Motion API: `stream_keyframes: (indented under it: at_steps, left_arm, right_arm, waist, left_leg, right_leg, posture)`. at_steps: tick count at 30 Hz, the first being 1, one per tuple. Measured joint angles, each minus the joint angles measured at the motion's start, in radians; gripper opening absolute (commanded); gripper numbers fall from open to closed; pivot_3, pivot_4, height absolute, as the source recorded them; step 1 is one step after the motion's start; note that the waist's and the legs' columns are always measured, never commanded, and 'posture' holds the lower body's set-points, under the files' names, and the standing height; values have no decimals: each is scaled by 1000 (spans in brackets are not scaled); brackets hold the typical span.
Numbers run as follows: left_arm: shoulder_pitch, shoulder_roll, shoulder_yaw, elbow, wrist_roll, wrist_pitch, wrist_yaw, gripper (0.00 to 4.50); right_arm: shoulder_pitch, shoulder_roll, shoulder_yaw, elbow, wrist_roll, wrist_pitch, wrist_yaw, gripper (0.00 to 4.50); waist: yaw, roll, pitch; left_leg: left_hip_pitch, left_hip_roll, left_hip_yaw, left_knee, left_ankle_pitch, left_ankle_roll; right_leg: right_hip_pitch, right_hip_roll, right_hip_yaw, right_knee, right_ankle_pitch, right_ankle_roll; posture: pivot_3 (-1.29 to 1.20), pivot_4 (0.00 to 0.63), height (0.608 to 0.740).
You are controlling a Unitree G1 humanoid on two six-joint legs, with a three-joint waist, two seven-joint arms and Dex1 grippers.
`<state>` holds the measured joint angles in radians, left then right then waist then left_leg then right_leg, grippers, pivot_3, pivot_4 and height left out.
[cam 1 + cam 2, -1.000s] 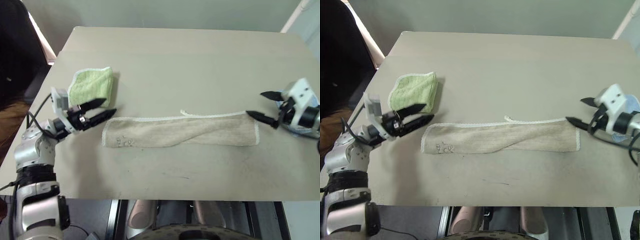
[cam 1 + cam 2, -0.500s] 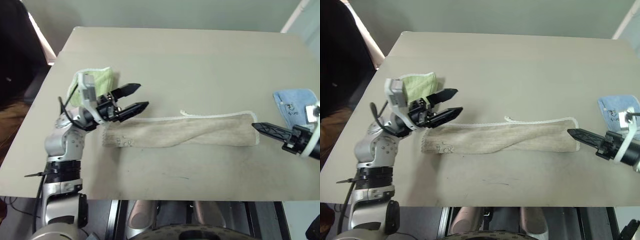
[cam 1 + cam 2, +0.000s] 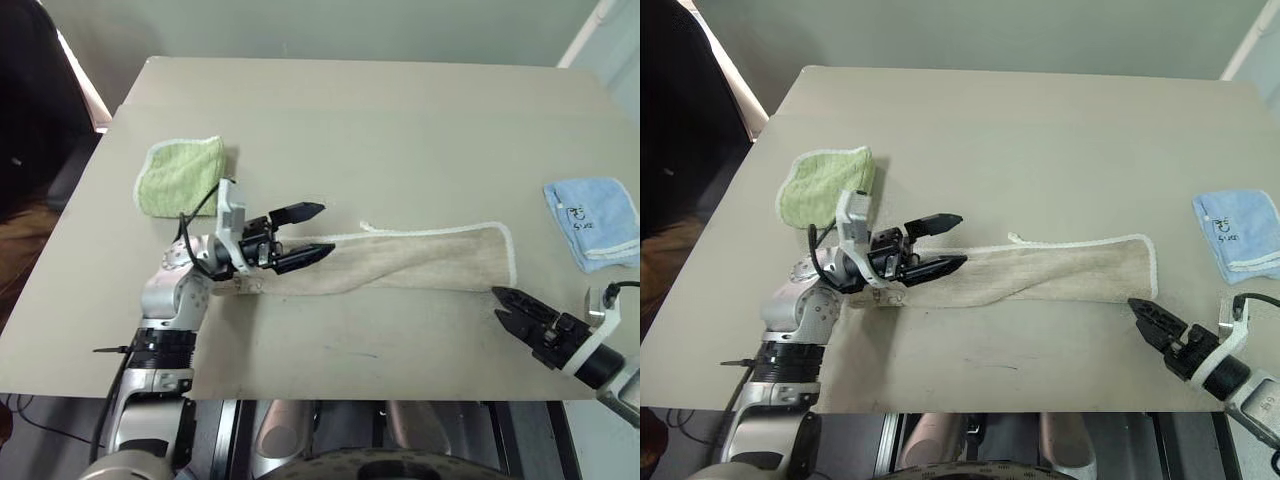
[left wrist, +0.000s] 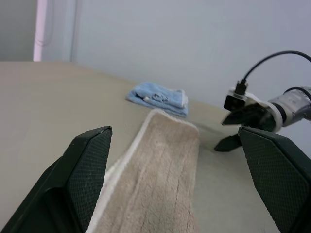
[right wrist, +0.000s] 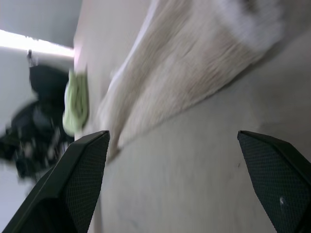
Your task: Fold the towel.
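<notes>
Right pincer (image 3: 518,312) hangs open at the desk's (image 3: 400,130) near right edge, just short of the towel's (image 3: 420,262) right end. Left pincer (image 3: 312,233) open over the towel's left end. Behind: green cloth (image 3: 182,173); blue cloth (image 3: 592,222), whose folded layers the left wrist view reveals.

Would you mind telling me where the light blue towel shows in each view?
Left eye view: light blue towel at the table's right edge.
Right eye view: same spot.
Left wrist view: past the beige towel's far end.
Right wrist view: I cannot find it.
Shared landmark: the beige towel.
</notes>
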<state>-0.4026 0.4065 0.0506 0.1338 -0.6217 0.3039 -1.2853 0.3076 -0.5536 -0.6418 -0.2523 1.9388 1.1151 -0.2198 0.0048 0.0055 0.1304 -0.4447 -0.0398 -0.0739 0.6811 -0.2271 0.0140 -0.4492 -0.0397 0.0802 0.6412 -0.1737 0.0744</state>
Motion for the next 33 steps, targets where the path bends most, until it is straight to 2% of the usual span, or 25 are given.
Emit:
stream_keyframes:
  at_steps: [8,17,20,31,33]
  left_arm:
    - [-10,-21,-8,28,15,-19,-11,4495]
    - [-10,-29,-16,38,26,-35,-21,4495]
    - [-8,-29,-16,40,34,-42,-21,4500]
    - [1,-24,-16,41,43,-64,-21,4500]
    - [3,-22,-16,42,44,-67,-21,4500]
  right_arm:
    - [-60,87,42,-8,22,-145,-103,4448]
    - [-144,117,71,2,27,-207,-214,4448]
    - [-144,106,71,13,30,-209,-221,3883]
    - [-91,19,32,72,29,-190,-192,45]
    - [-69,-4,28,100,29,-188,-179,45]
  waist:
    - [-1,-1,-1]
    - [-2,-1,-1]
    - [-1,-1,-1]
    - [5,-1,-1]
    - [7,-1,-1]
  left_leg:
    - [-1,0,0,0,-1,4]
    - [-1,0,1,1,-3,7]
    - [-1,0,1,1,-3,6]
    - [-7,0,1,1,-4,6]
    - [-8,0,1,1,-5,6]
  right_leg:
    - [4,0,0,-10,4,5]
    - [5,0,1,-15,7,7]
    - [5,0,1,-15,7,7]
    - [0,-1,1,-16,6,7]
    - [0,-1,1,-16,5,8]
  posture:
    - [0,150,728]
    - [0,150,728]
    - [0,150,728]
    - [0,150,728]
    - [0,150,728]
